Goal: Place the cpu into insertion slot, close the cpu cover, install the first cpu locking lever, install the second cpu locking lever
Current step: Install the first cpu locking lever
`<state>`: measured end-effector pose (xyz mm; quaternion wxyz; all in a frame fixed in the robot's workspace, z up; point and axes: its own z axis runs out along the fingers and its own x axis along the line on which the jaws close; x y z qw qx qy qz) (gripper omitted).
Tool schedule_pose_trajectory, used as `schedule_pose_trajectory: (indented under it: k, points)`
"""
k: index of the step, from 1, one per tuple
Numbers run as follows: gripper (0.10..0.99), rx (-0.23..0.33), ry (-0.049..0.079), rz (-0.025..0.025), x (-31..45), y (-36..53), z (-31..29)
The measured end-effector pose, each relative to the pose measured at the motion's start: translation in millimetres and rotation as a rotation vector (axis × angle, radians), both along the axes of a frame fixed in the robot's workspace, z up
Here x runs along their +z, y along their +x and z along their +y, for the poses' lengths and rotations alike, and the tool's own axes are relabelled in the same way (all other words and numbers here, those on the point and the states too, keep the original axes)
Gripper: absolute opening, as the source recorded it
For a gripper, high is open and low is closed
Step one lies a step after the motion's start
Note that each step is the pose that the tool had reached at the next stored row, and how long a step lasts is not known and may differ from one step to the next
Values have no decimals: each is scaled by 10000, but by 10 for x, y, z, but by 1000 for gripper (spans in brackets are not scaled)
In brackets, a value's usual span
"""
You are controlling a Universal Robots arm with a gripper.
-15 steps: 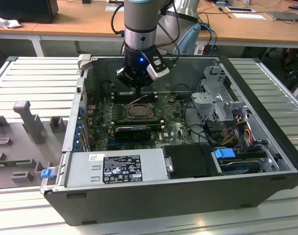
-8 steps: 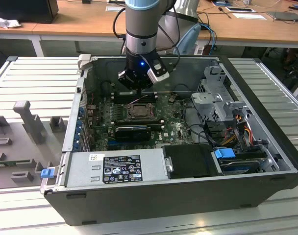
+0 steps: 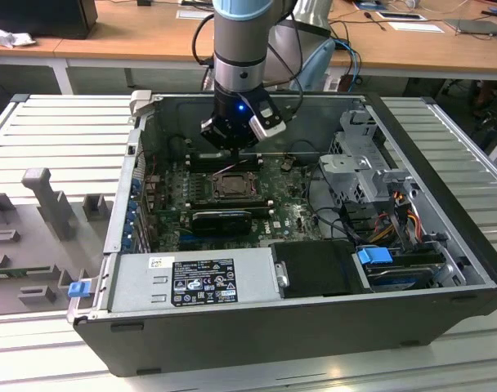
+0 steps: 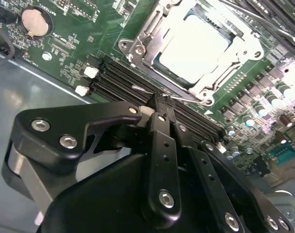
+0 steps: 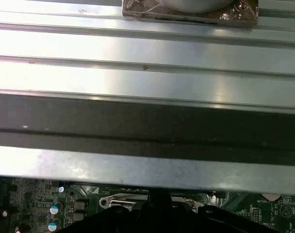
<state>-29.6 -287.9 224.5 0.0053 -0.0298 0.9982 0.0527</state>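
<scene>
The cpu (image 4: 196,46) lies flat in the insertion slot (image 3: 232,186), its pale metal face showing through the window of the cpu cover (image 4: 138,48), which is down over it. A thin wire locking lever (image 4: 140,89) runs along the socket edge nearest my fingertips. My gripper (image 4: 158,100) hangs just above that edge with its black fingers (image 4: 162,145) pressed together; I cannot tell whether they touch the lever. In the exterior view the gripper (image 3: 232,145) hovers over the socket's far side, inside the open computer case.
Black memory slots (image 4: 113,80) lie between the gripper and the socket. A long black card (image 3: 222,219) sits in front of the socket. The power supply (image 3: 191,278), drive cage (image 3: 359,159) and cables (image 3: 396,208) crowd the case. Its wall (image 5: 147,126) rises close behind the gripper.
</scene>
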Motion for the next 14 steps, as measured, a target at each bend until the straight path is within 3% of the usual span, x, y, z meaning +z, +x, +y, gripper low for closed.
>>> schedule_pose_trajectory:
  k: [14]
  points:
    - [106, 2, 13, 1, -126, 85, 14]
